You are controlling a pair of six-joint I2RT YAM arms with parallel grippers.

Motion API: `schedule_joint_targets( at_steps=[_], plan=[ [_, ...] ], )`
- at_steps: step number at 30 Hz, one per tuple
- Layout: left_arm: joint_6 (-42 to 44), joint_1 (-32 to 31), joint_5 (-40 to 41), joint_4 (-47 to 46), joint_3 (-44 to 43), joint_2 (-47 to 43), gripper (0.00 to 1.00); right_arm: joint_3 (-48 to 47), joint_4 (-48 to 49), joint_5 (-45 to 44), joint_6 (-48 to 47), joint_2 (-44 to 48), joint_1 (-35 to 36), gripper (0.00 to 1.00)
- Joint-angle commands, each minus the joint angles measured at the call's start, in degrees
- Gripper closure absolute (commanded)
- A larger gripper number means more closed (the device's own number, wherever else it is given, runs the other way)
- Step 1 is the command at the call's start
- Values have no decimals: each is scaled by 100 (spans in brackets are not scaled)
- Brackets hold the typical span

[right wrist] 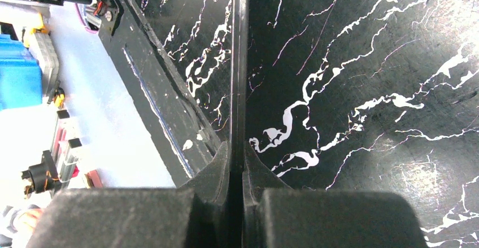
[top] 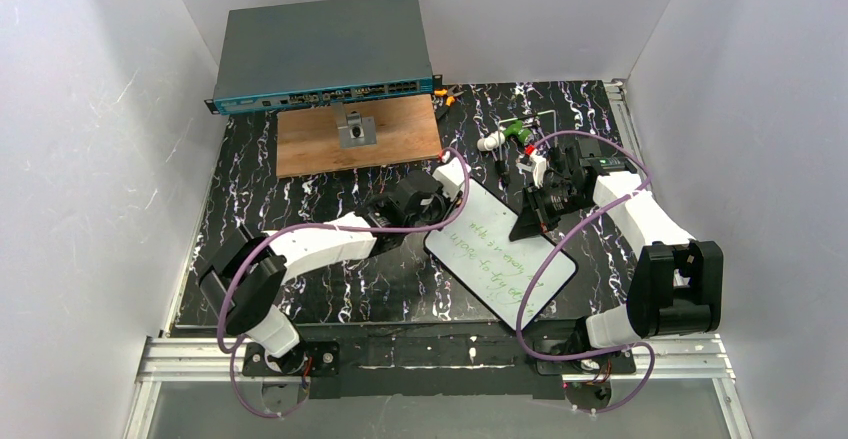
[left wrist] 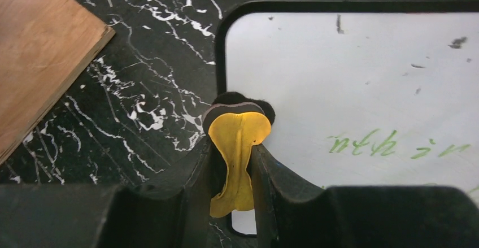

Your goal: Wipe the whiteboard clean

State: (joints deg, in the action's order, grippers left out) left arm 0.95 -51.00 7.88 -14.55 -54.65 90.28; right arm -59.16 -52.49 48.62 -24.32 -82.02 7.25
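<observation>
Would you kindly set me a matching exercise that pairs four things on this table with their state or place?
Things:
1 whiteboard
2 wooden board
3 eraser
4 grey box

States or places:
a held in the left gripper
b green writing on it
c metal block on top
d farthest back

Pairs: 1-b, 2-c, 3-a, 4-d
</observation>
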Motion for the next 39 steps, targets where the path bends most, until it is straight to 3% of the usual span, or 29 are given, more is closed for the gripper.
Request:
schedule_joint_targets(
  at_steps=[1, 5, 9, 16, 20, 31, 35, 39],
  plan=[
    [214, -95, -767, -244, 308, -244, 100, -131, 362, 277, -508, 109, 66, 99],
    [408, -430, -1186, -444, 564, -294, 100, -136, 362, 271, -510, 116, 66, 99],
    [370, -622, -892, -344, 504, -222, 100, -131, 362, 273, -511, 107, 66, 99],
    [150, -622, 801, -39, 83, -123, 100, -129, 362, 271, -510, 116, 66, 99],
    [255, -622, 1178, 22, -74, -127, 100, -124, 362, 282, -520, 125, 66, 99],
    [625, -848, -369, -330, 386, -163, 100, -129, 354, 280, -530, 103, 66, 99],
    [622, -904, -288, -255, 409, -172, 100, -131, 356, 279, -530, 98, 66, 99],
    [566, -903, 443, -55, 201, -74, 100, -125, 353, 282, -539, 107, 66, 99]
  ],
)
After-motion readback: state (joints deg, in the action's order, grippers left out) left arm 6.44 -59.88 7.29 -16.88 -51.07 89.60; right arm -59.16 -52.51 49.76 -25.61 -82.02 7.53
